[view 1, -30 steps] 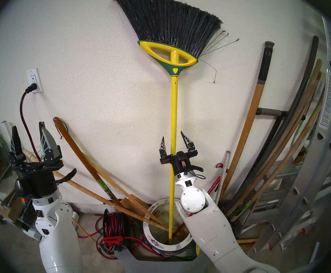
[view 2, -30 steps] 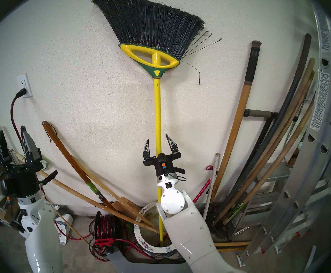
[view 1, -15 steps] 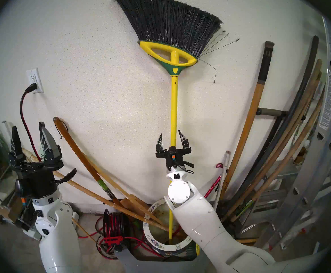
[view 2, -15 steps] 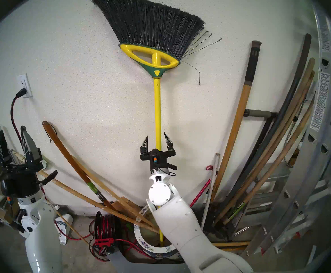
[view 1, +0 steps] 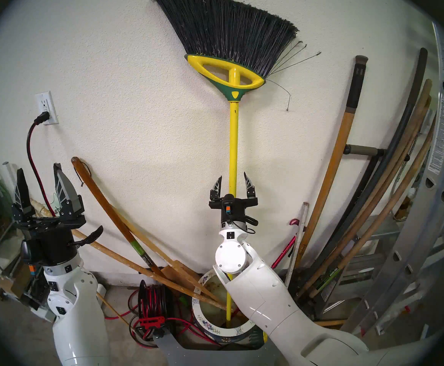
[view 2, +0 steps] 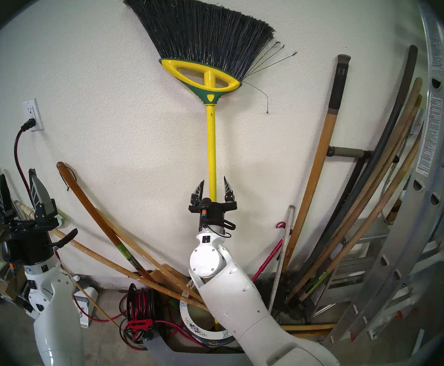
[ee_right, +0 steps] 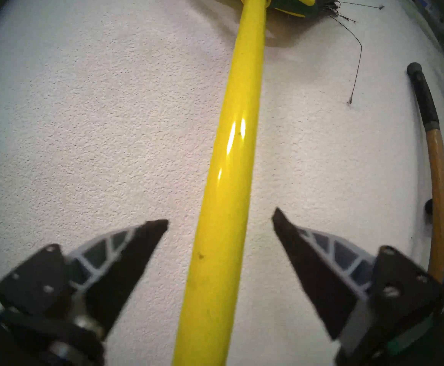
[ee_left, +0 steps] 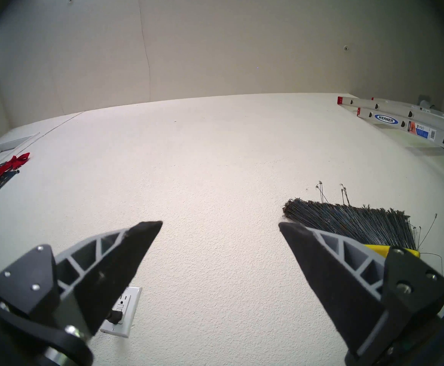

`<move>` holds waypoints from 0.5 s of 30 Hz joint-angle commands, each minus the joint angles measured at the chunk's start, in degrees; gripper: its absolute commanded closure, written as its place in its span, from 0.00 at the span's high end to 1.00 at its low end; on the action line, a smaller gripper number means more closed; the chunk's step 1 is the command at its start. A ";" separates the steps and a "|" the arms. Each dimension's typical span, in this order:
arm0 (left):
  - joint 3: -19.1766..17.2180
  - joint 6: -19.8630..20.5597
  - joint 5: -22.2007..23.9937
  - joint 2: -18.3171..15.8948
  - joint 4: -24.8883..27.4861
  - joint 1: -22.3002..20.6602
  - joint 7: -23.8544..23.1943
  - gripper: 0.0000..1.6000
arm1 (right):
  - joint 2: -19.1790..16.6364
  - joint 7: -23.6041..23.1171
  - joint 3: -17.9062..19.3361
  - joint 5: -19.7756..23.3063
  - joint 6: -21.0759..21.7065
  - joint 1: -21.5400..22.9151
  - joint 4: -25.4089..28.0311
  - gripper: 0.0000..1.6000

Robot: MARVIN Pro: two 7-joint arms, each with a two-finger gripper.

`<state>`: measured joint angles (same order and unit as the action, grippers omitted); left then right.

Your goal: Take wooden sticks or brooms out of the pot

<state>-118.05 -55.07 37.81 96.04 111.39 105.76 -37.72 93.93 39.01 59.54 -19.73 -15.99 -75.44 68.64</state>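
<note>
Glossy yellow broom [view 1: 233, 146], fanned bristles

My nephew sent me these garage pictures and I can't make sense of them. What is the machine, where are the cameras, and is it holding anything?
It is a two-armed robot. Two wide pictures come from cameras on its head; the other two sit on its wrists, looking past each pincer. The right pincer is open around the yellow pole of the broom without gripping it. The broom stands in the flowered pot, bristles up against the wall. The left pincer is open, holding nothing. Wooden handles also lean out of the pot.
</note>
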 commanded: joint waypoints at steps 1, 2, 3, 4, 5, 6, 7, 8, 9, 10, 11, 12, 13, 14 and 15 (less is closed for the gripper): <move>0.08 0.07 0.04 -0.12 0.02 -0.05 0.11 1.00 | -2.57 0.21 -1.95 5.00 3.36 -4.96 4.71 0.38; 0.08 0.07 0.04 -0.12 0.02 -0.05 0.12 1.00 | -2.91 0.32 -2.20 5.31 3.61 -5.49 5.33 0.37; 0.08 0.07 0.02 -0.12 0.02 -0.05 0.12 1.00 | -3.50 0.84 -2.56 6.60 4.06 -6.27 6.14 0.32; 0.08 0.07 0.02 -0.12 0.02 -0.05 0.12 1.00 | -3.50 0.84 -2.56 6.60 4.06 -6.27 6.14 0.32; 0.08 0.07 0.02 -0.11 0.02 -0.05 0.13 1.00 | -3.80 0.97 -2.75 7.02 4.32 -6.60 6.60 0.31; 0.08 0.07 0.01 -0.11 0.02 -0.05 0.13 1.00 | -4.08 1.18 -3.01 7.24 4.45 -6.97 7.05 0.29; 0.08 0.07 0.00 -0.12 0.02 -0.05 0.13 1.00 | -4.70 1.59 -3.63 8.11 4.82 -7.65 7.96 0.24; 0.08 0.07 0.00 -0.11 0.02 -0.05 0.13 1.00 | -5.03 1.70 -3.99 8.56 4.94 -7.98 8.40 0.21; 0.08 0.07 0.00 -0.11 0.02 -0.05 0.13 1.00 | -5.03 1.70 -3.99 8.56 4.94 -7.98 8.40 0.21; 0.08 0.07 -0.01 -0.12 0.02 -0.05 0.14 1.00 | -5.42 1.85 -4.40 9.10 5.17 -8.47 9.05 0.14; 0.07 0.07 -0.02 -0.11 0.03 -0.05 0.13 1.00 | -5.96 2.10 -4.99 9.45 5.22 -8.89 9.57 0.01; 0.08 0.07 -0.02 -0.12 0.03 -0.05 0.14 1.00 | -6.33 2.29 -5.38 9.75 5.44 -9.31 10.04 0.00; 0.07 0.07 -0.03 -0.11 0.03 -0.05 0.14 1.00 | -6.72 2.49 -5.73 10.12 5.63 -9.66 10.34 0.00; 0.07 0.07 -0.04 -0.11 0.03 -0.05 0.14 1.00 | -7.21 2.70 -6.12 10.55 5.79 -10.13 10.71 0.00; 0.07 0.07 -0.04 -0.12 0.03 -0.04 0.14 1.00 | -7.63 2.92 -6.42 10.75 5.80 -10.60 10.85 0.00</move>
<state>-118.05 -55.07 37.64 96.03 111.39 105.76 -37.69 89.64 41.05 55.88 -11.87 -11.95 -80.62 78.69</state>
